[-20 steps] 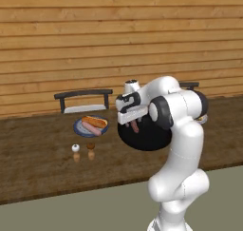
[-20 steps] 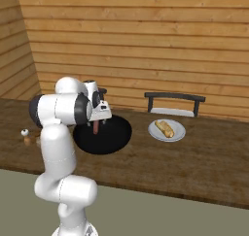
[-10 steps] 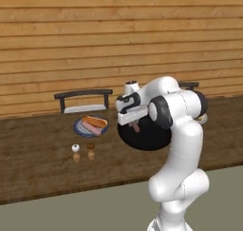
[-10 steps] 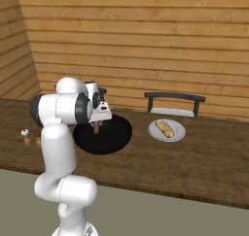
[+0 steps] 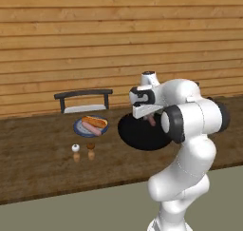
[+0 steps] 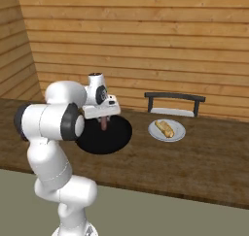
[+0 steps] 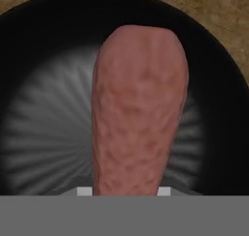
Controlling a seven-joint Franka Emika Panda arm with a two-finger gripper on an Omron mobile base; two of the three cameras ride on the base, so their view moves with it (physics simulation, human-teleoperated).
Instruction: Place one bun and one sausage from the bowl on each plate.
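Observation:
My gripper (image 5: 150,117) is shut on a pink-brown sausage (image 5: 151,121), which hangs from it just above the black bowl (image 5: 135,137). In the hand view the sausage (image 7: 138,109) stands out in front of the bowl's (image 7: 44,113) dark ribbed floor. From the right side the gripper (image 6: 103,119) and sausage (image 6: 103,125) hang over the bowl (image 6: 112,138). The left plate (image 5: 80,129) carries a bun and a sausage. The right plate (image 6: 177,133) carries a bun (image 6: 164,128).
A dark chair (image 5: 83,96) stands against the wooden wall behind the left plate, and another chair (image 6: 175,98) behind the right plate. Two small shakers (image 5: 83,150) stand in front of the left plate. The counter's front edge runs below the bowl.
The gripper has carried the sausage it already held a little way over the bowl. The plates and the bowl have stayed put.

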